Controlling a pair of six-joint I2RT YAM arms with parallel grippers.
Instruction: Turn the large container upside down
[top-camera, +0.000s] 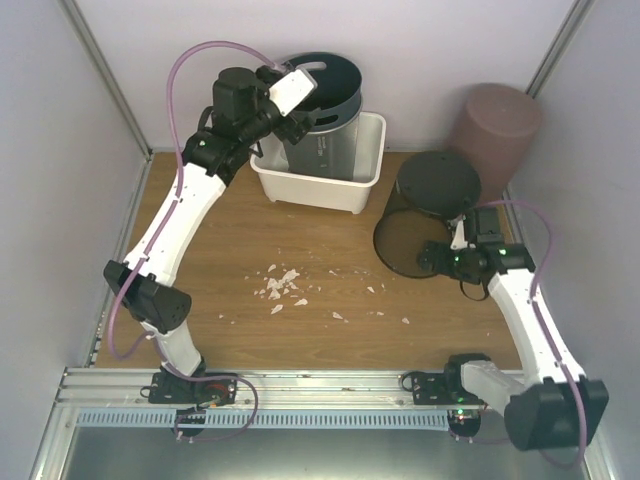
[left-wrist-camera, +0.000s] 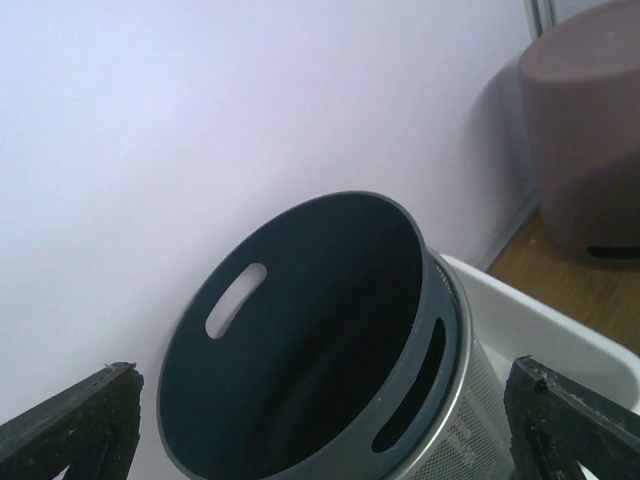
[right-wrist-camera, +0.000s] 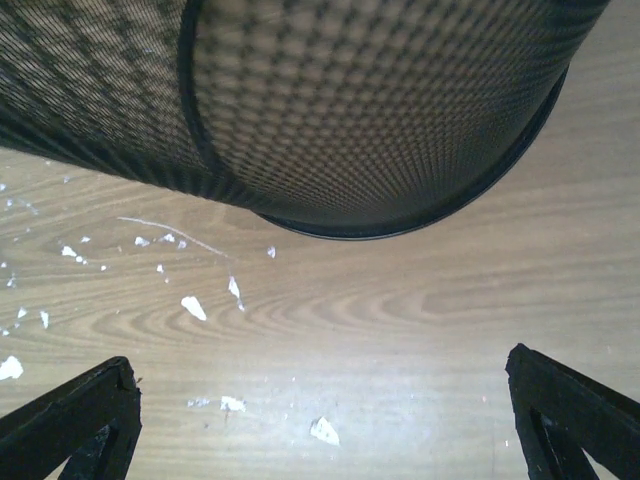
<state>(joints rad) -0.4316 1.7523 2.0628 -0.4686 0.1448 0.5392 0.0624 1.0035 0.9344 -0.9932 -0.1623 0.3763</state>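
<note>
We see the grey round bin with handle slots (top-camera: 322, 148) standing mouth-up inside the white rectangular plastic tub (top-camera: 371, 150) at the far side of the wooden table (top-camera: 300, 230). The left gripper (top-camera: 297, 122) hovers beside its rim, fingers apart. To the right, the black mesh basket (top-camera: 438, 180) sits rim-down, with the right gripper (top-camera: 434, 254) near it, spread open

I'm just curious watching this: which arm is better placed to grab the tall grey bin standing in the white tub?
Left. Its open left end effector hovers right at the grey bin's rim, in the white tub. The right end effector faces the black mesh basket instead.
</note>
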